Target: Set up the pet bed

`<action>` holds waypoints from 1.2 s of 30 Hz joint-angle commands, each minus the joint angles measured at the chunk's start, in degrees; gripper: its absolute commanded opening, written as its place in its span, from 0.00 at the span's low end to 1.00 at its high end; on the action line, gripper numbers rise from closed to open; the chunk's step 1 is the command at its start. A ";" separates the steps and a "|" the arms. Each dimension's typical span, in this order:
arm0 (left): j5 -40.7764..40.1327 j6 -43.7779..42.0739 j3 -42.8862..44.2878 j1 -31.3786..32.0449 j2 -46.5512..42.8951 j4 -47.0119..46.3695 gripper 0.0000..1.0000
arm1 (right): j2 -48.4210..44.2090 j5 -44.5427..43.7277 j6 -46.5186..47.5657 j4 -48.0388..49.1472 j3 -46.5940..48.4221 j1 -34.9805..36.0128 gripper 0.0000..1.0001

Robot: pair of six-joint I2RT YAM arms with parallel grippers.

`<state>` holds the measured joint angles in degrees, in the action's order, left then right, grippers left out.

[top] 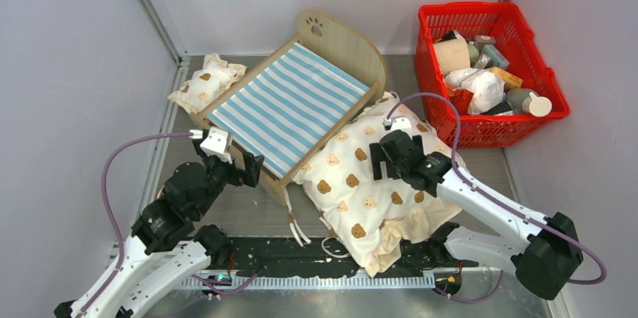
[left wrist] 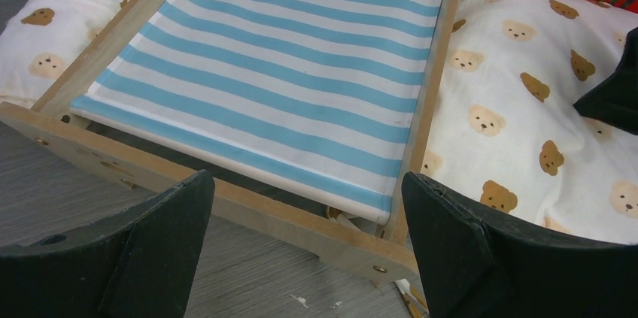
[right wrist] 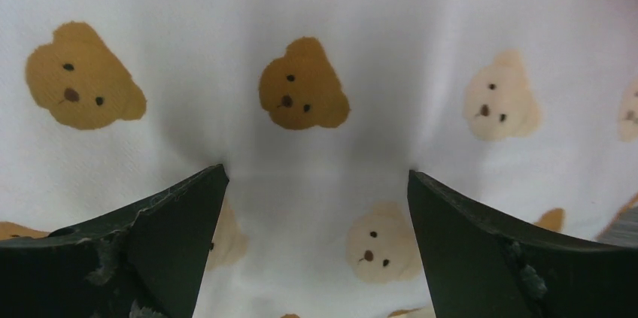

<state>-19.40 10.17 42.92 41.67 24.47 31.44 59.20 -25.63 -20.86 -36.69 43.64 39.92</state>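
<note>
Centrally on the tabletop, toward its far left, sat the pet bed, a light-wood frame with a blue-and-white striped base, set at an angle with its arched paw-print headboard at the far end. A small bear-print pillow lay against the bed's left rail, and a large bear-print cushion lay along its right rail, touching it and reaching toward the near edge. A red basket filled with assorted items stood at the far right, just beside the cushion. The left fingers were spread wide and empty, poised just near of the bed's foot rail without touching it. The right fingers were likewise spread wide, directly over the cushion's fabric; whether their tips touched it could not be told.
</note>
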 commanded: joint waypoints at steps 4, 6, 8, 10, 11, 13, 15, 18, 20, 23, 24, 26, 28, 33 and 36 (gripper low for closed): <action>2.06 2.60 1.64 0.25 0.85 1.91 0.96 | 6.16 11.29 1.42 7.75 -2.00 -0.98 0.54; 2.16 3.34 2.17 0.25 0.86 3.09 0.95 | 4.46 9.56 2.35 4.34 0.57 -0.86 0.21; 2.73 3.89 3.42 0.25 1.11 4.47 0.94 | 0.62 7.38 2.71 -0.29 4.44 -0.89 0.07; 3.51 4.52 5.00 0.21 1.63 5.41 0.94 | -4.47 5.89 2.57 -3.82 8.59 -0.82 0.06; 3.94 5.15 5.78 0.25 1.99 5.83 0.94 | -6.08 5.97 2.36 -4.99 9.86 -0.75 0.05; 5.40 6.62 7.48 0.25 2.89 5.80 0.94 | -10.79 7.34 1.32 -5.34 13.70 -0.66 0.05; 8.02 8.40 8.55 0.30 3.98 4.89 0.93 | -14.25 8.67 -0.06 -5.35 14.95 -0.64 0.05; 12.12 11.44 8.29 0.25 5.63 3.23 0.93 | -16.62 9.70 -1.34 -5.42 14.41 -0.57 0.05; 14.94 12.90 7.48 0.25 7.02 2.18 0.92 | -16.86 10.57 -1.70 -5.30 14.21 -0.53 0.05; 17.97 15.77 6.00 0.32 10.41 0.52 0.92 | -16.60 13.72 -1.97 -3.85 17.33 -0.55 0.05; 20.00 16.96 5.75 0.34 11.52 -0.16 0.92 | -16.23 14.41 -1.93 -3.70 18.62 -0.55 0.05; 24.81 19.29 4.73 0.58 13.47 -2.61 0.93 | -15.20 14.65 -1.53 -3.76 22.95 -0.48 0.05; 27.63 20.48 4.06 1.66 14.95 -4.39 0.95 | -14.48 14.38 -0.76 -3.35 26.00 -0.46 0.05; 29.82 20.02 4.29 3.73 17.09 -5.05 0.99 | -13.61 14.93 0.48 -2.34 28.17 -0.46 0.05; 32.26 17.47 3.19 4.74 17.13 -7.30 0.99 | -13.58 15.42 0.49 -0.79 28.08 -0.46 0.05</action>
<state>7.64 29.17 46.63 45.25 42.19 30.09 46.09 -11.46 -21.12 -43.55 69.41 39.33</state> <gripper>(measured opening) 0.994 0.066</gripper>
